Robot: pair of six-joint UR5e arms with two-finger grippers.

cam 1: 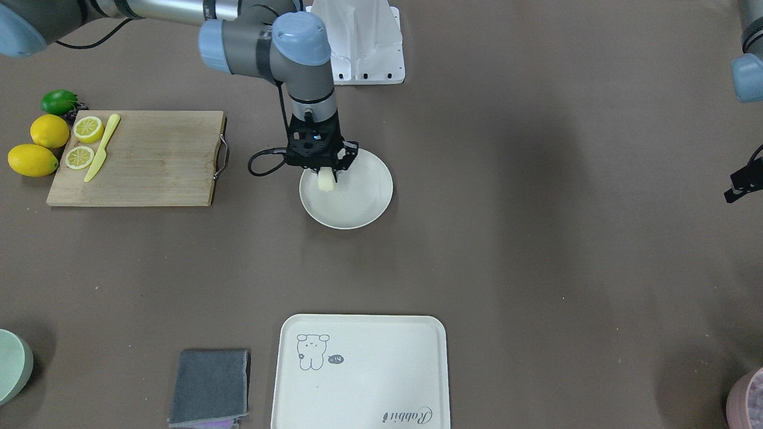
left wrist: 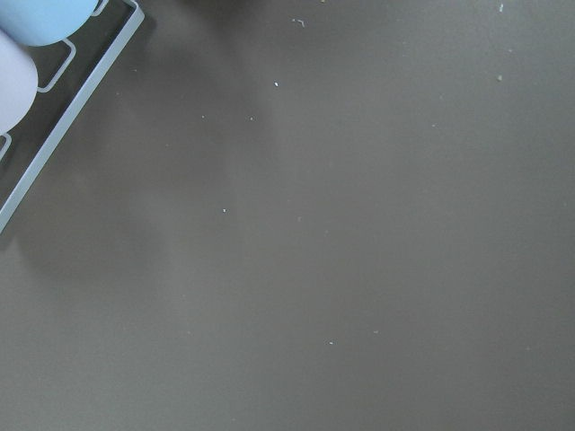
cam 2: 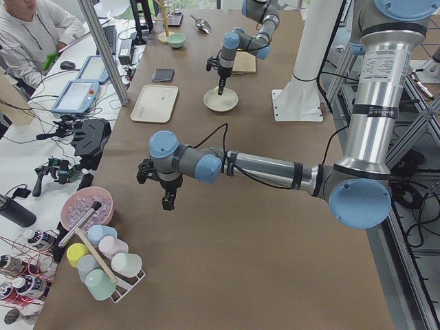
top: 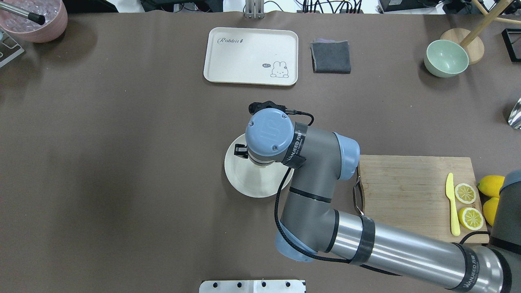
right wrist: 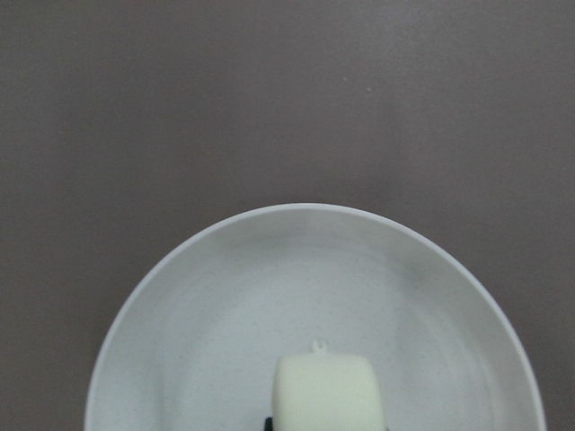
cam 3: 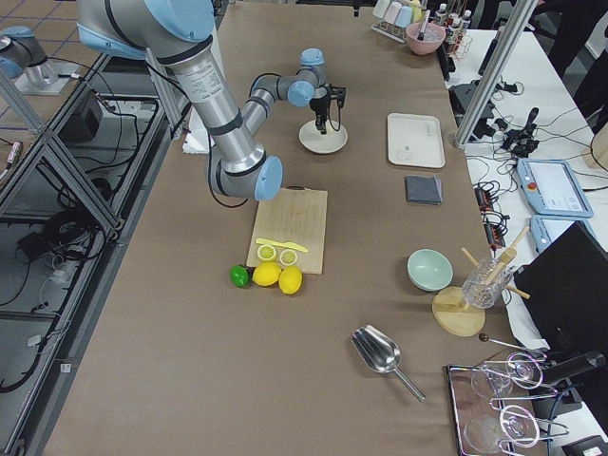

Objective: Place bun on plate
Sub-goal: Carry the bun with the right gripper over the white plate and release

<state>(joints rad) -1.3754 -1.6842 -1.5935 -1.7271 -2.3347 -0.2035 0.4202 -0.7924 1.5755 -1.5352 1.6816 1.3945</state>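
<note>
The bun (cam 1: 326, 180) is a pale cream lump held between the fingers of my right gripper (cam 1: 325, 174), which is shut on it. It hangs low over the round off-white plate (cam 1: 357, 205). Whether it touches the plate I cannot tell. In the right wrist view the bun (right wrist: 328, 391) sits at the bottom centre over the plate (right wrist: 225, 305). From overhead, my right wrist hides the bun and covers part of the plate (top: 252, 185). My left gripper (cam 2: 168, 199) hovers over bare table far from the plate; its state is unclear.
A wooden cutting board (cam 1: 149, 158) with lemon slices (cam 1: 87, 128) and a yellow knife (cam 1: 102, 148) lies beside the plate, with whole lemons (cam 1: 42, 146) past it. A cartoon tray (cam 1: 360, 372) and grey cloth (cam 1: 210, 387) lie at the far edge. A cup rack (left wrist: 54, 108) is near my left gripper.
</note>
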